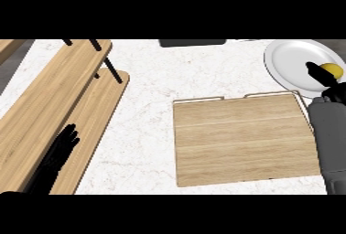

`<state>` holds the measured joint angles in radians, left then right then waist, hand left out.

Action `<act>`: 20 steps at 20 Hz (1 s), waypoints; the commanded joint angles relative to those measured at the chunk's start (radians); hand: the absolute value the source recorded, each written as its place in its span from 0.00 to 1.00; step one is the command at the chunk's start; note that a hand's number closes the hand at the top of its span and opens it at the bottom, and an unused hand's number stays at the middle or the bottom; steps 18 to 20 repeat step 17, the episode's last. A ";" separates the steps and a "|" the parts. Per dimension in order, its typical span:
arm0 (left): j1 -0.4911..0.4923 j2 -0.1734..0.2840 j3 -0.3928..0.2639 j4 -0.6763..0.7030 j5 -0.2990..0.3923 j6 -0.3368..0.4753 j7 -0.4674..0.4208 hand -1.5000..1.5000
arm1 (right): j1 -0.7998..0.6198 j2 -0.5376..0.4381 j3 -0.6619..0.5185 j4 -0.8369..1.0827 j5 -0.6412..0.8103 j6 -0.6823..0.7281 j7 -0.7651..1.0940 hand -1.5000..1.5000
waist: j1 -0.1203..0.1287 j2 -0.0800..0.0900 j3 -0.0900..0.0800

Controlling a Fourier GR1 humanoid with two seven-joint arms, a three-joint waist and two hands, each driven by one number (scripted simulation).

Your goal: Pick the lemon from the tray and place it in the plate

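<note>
Right hand is over the white plate at the counter's far right corner, fingers curled round the yellow lemon, which sits above the plate's right side. The square wooden tray with thin wire handles lies bare at the near right edge. Wide marble stretch in the middle. Slatted wooden shelf on black posts lines the left edge; left hand rests there, fingers straight.

Lighting was bright and even; the counter showed no glare, and shadows (where visible) were faint.
</note>
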<state>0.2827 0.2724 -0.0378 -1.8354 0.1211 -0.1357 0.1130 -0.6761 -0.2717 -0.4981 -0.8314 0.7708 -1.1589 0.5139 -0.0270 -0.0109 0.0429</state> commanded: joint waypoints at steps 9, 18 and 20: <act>-0.024 -0.120 -0.003 0.144 0.016 0.100 0.107 0.50 | 0.205 0.130 0.127 -0.161 -0.155 0.101 -0.149 0.00 | -0.026 0.019 -0.042; -0.027 -0.124 -0.006 0.159 0.015 0.099 0.122 0.50 | 0.294 0.215 0.156 -0.225 -0.165 0.060 -0.190 0.00 | -0.031 0.019 -0.044; -0.027 -0.124 -0.006 0.159 0.015 0.099 0.122 0.50 | 0.294 0.215 0.156 -0.225 -0.165 0.060 -0.190 0.00 | -0.031 0.019 -0.044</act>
